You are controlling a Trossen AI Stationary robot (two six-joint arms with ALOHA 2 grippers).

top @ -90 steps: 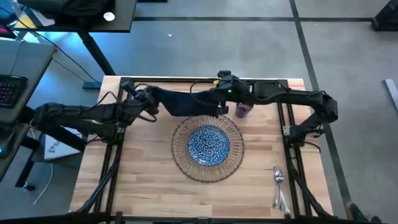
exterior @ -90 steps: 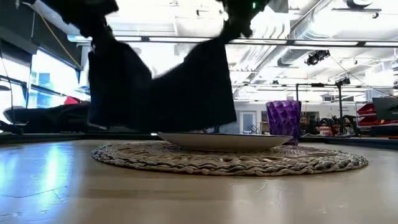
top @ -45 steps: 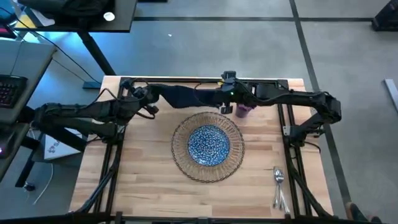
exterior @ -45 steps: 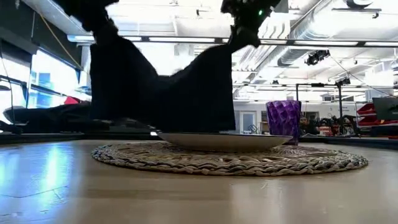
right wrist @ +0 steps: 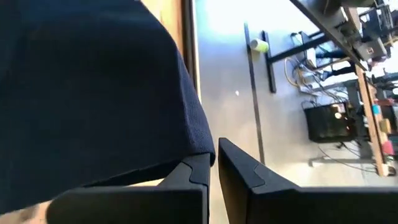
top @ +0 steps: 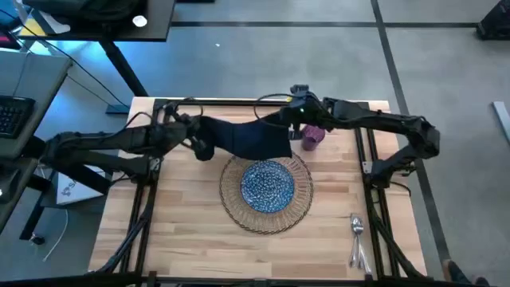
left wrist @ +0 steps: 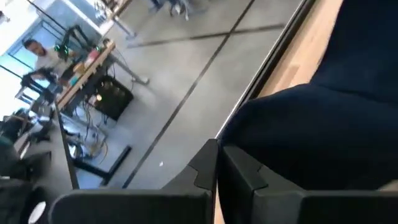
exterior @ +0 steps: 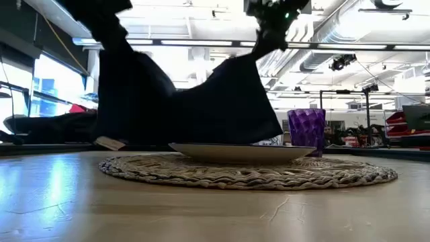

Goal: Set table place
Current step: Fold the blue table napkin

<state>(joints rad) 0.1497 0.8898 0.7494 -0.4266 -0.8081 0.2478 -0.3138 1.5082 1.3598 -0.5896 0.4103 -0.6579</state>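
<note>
Navy napkin (top: 247, 137) held aloft between both end effectors, above the far edge of the wicker mat (top: 231, 206).

Stretched across the upper middle of the high frame, sagging in the centre, one corner clenched by the left end effector (top: 197, 140) at centre-left, the other clenched by the right end effector (top: 293, 119) just right of centre. Draped in the low frame as a dark sheet behind the blue-white speckled plate (top: 267, 184), centred on the mat. Purple cup (top: 312, 137) just beyond the mat's upper right rim, near the right end effector. Silver cutlery (top: 356, 237) lying at the lower right of the wooden desk (top: 183, 231), well apart from the mat.
</note>
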